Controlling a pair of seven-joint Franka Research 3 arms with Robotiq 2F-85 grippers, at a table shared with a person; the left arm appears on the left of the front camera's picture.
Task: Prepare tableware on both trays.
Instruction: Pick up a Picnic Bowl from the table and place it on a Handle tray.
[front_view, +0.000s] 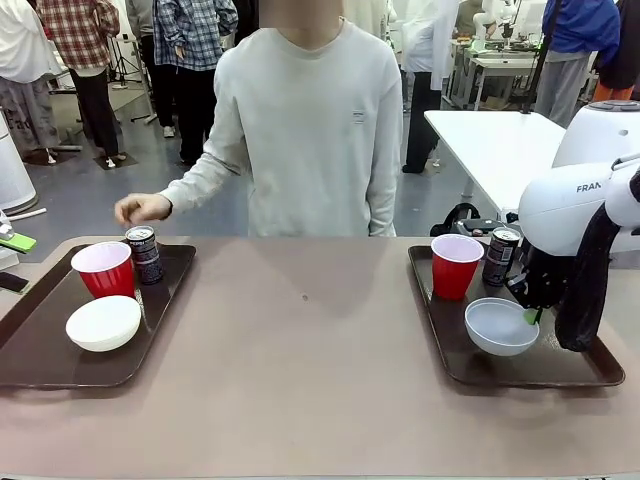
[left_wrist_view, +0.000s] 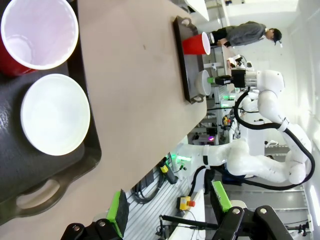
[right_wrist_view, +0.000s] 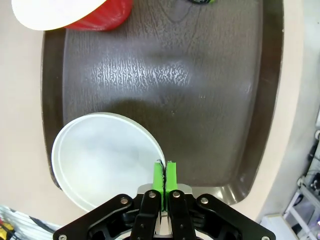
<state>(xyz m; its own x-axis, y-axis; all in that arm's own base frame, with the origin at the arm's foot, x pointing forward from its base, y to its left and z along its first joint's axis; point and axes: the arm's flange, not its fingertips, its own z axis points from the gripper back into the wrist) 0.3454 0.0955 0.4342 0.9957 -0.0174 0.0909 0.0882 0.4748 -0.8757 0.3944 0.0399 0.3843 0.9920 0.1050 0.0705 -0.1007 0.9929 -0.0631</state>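
Two dark brown trays are laid on the desk, one at each side. On the left tray a red cup is stood near the far edge, a dark can is set upright just beside it on its right, and a cream-white bowl is placed in front of the cup. The person's hand is held just above this can; whether it touches the can cannot be told.

On the right tray a second red cup is stood at the far left corner, a second dark can is set beside it on its right, and a grey-white bowl is placed in front of them.

The right claw is seen over the right tray, clenched, its green pads pressed together at the rim of the grey-white bowl. In the right wrist view the rim appears to be pinched between the pads, though this cannot be told with certainty. In the front view the claw is found at the bowl's right edge.

The left claw is released, its green fingers spread well apart with nothing between them. In the left wrist view it is held off the near end of the left tray, past the handle cut-out, with the cream-white bowl and red cup seen beyond it.
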